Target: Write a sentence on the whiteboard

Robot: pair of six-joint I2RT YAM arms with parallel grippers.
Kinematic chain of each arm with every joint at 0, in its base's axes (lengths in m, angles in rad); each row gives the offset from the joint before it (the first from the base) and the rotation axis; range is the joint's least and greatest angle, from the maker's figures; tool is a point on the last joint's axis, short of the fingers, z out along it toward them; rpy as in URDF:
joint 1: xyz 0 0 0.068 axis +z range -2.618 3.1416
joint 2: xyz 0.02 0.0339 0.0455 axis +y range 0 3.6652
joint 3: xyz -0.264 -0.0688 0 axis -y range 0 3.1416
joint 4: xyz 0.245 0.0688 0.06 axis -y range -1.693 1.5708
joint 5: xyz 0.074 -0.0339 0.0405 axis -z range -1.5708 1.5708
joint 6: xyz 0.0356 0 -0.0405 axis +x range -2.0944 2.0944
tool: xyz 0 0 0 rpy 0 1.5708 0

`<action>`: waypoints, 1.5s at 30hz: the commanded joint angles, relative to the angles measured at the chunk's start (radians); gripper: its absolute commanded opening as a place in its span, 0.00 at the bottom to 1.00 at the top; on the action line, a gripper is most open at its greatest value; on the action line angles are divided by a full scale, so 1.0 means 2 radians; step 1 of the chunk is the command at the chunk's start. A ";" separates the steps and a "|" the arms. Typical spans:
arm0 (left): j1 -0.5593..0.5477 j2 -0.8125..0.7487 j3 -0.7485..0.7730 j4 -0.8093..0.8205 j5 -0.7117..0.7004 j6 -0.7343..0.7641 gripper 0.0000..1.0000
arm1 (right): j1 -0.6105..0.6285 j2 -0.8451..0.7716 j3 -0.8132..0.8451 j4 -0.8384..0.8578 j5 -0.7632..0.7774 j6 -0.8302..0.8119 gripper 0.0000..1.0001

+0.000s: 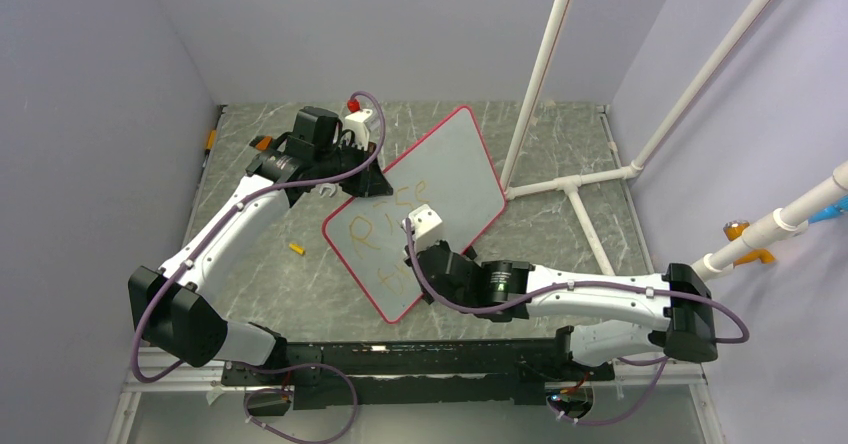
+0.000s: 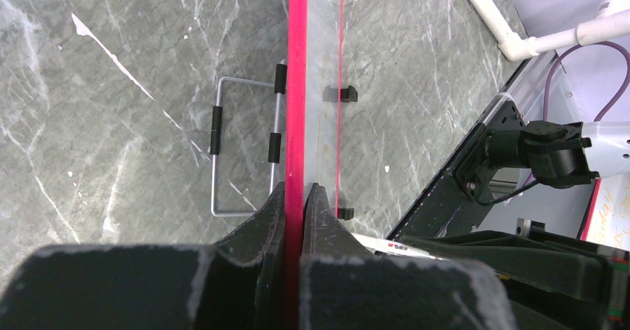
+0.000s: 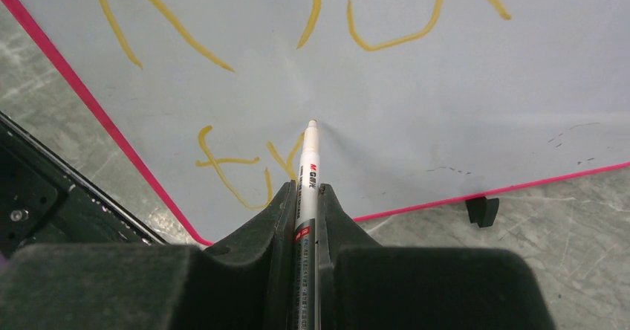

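Mid-sentence: left gripper (image 2: 297,190) clamps the pale red-rimmed whiteboard (image 3: 460,85), right gripper (image 3: 306,190) clamps a slim white marker (image 3: 308,159); I'd continue the orange lettering (image 3: 223,160) toward three o'clock.

A white marker (image 3: 309,163) sticks out between the fingers of the right gripper (image 3: 307,190). A small orange cap (image 1: 296,248) lies on the grey marbled table (image 1: 300,294), down-left of the left gripper (image 1: 368,179). White pipes (image 1: 575,179) stand well to the right of the right gripper.
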 commanded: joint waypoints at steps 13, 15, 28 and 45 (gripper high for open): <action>0.011 -0.001 -0.008 0.019 -0.169 0.061 0.00 | -0.008 0.005 0.001 0.039 0.010 -0.005 0.00; 0.011 -0.001 -0.008 0.018 -0.169 0.061 0.00 | -0.009 0.007 -0.003 0.041 0.007 -0.003 0.00; 0.011 -0.001 -0.008 0.019 -0.168 0.060 0.00 | -0.010 0.003 -0.041 0.032 -0.007 0.032 0.00; 0.011 0.002 -0.009 0.019 -0.166 0.060 0.00 | -0.017 0.008 -0.032 0.034 0.019 0.019 0.00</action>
